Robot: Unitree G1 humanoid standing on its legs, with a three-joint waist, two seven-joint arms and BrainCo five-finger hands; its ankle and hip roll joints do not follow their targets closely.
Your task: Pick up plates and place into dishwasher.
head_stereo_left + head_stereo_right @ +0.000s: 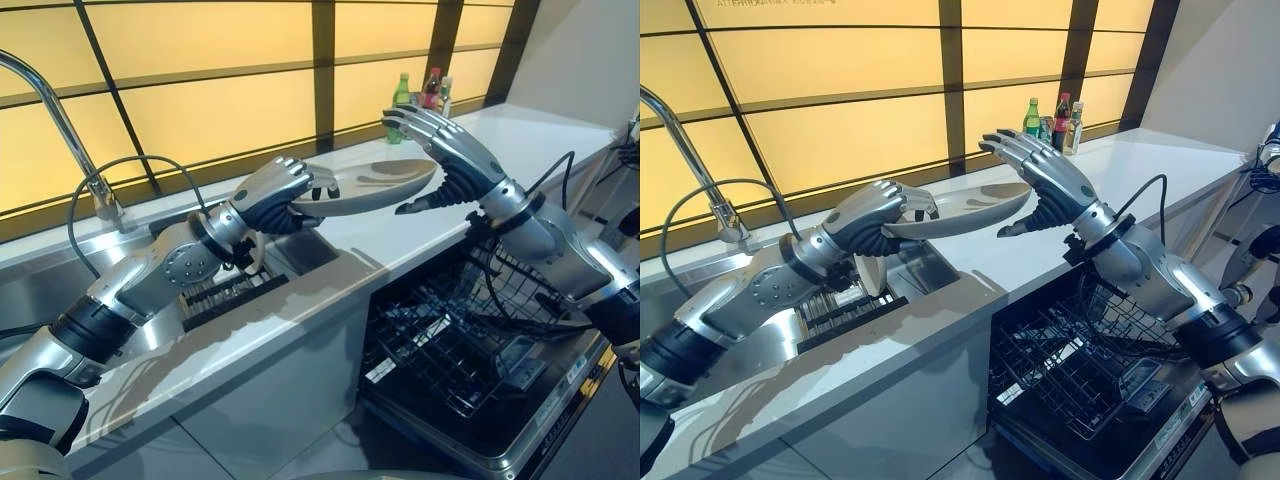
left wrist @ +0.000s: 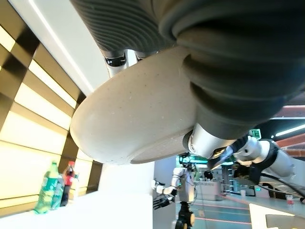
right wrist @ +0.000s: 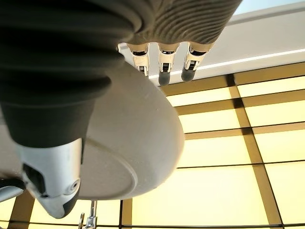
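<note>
A beige speckled plate [image 1: 378, 186] hangs roughly level above the white counter, between my two hands. My left hand [image 1: 268, 197] is shut on its near rim, fingers curled over the top and the thumb [image 2: 206, 141] under it. My right hand [image 1: 452, 150] is open at the plate's far rim, with straight fingers [image 3: 163, 71] spread above the edge and the thumb [image 1: 418, 206] below it; I cannot tell whether it touches. The plate's underside [image 3: 138, 143] shows in the right wrist view. The dishwasher [image 1: 520, 440] stands open below the counter with its dark wire rack [image 1: 450, 330] pulled out.
The sink [image 1: 40, 290] lies at the left with a faucet [image 1: 55, 115] and a dark slotted dish rack [image 1: 230, 292], in which another pale plate [image 1: 872, 272] stands on edge. Three bottles [image 1: 424, 92] stand at the back of the counter [image 1: 400, 245].
</note>
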